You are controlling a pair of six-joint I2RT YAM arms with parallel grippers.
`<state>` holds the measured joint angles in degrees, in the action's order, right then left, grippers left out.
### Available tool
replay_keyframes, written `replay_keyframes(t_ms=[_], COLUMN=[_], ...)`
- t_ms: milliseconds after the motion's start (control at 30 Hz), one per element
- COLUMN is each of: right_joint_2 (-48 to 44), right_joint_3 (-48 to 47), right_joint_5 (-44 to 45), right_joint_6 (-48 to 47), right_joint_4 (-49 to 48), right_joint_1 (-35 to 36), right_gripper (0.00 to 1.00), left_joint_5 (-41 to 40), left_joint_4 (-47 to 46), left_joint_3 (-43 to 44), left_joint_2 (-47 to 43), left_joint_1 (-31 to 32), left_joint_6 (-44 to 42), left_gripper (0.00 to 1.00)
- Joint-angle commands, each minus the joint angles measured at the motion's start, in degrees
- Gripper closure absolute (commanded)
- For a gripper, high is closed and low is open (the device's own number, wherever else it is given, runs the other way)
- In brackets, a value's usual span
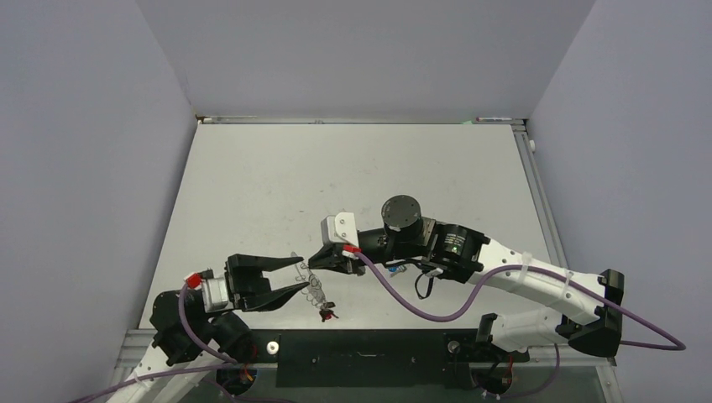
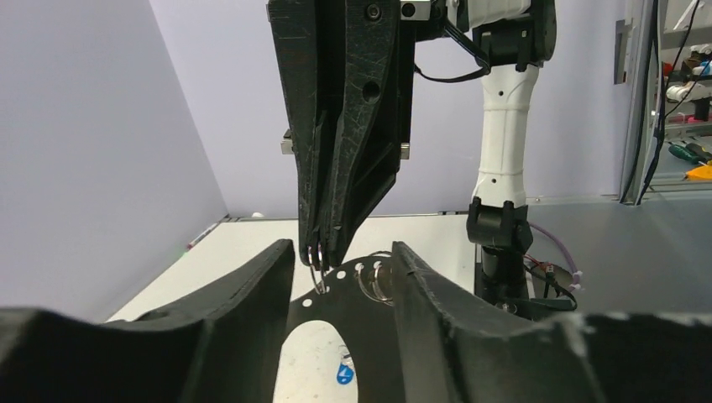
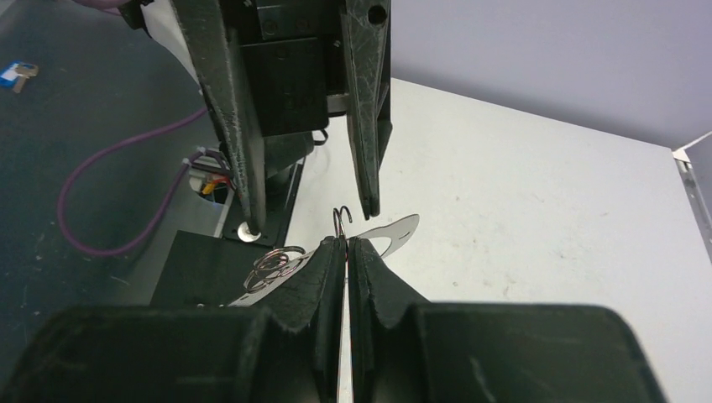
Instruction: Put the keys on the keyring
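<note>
Held the keyring [image 2: 332,294] aloft over the worktop [image 1: 353,176], held by the right gripper, with the left gripper part-open beside it [image 1: 304,274]. Pinched one wire split ring [image 3: 340,220] in the fully closed right gripper [image 3: 344,245]. Saw no key clearly threaded yet, with the red-tagged key [image 1: 326,314] just below; threading probably mostly left.

Left gripper [image 1: 305,274] part-open, right gripper [image 1: 314,262] pinched tight, the two nearly touching tip to tip.

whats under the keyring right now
Through the keyring's wide hole, a blue tag shows below. From above, a red-tagged key shows beside its near edge; hanging or lying, unclear. The plate covers whatever else is beneath; a dark key head is visible by the red tag.
</note>
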<state>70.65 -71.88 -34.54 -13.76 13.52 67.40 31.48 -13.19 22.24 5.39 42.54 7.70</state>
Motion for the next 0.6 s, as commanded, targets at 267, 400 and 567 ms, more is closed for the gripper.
replay_keyframes(t_ms=[267, 400, 567], right_joint_2=[-6.04, -7.87, -10.76], right_joint_3=[7.89, 13.15, 19.66], right_joint_5=[24.86, 33.80, 41.08], right_joint_6=[-11.66, -16.14, -19.46], right_joint_4=[-6.42, -9.86, -16.44], right_joint_1=[7.72, 10.41, 12.62], right_gripper=[0.95, 0.95, 0.95], left_joint_5=[-6.80, -10.32, -15.03], left_joint_4=[10.55, 11.70, 15.93], left_joint_3=[2.55, 1.86, 1.72], left_joint_2=[-6.53, -8.71, -9.36], left_joint_1=[-0.06, -0.03, -0.09], left_joint_6=[-6.06, -5.34, -4.68], left_gripper=[0.30, 0.27, 0.22])
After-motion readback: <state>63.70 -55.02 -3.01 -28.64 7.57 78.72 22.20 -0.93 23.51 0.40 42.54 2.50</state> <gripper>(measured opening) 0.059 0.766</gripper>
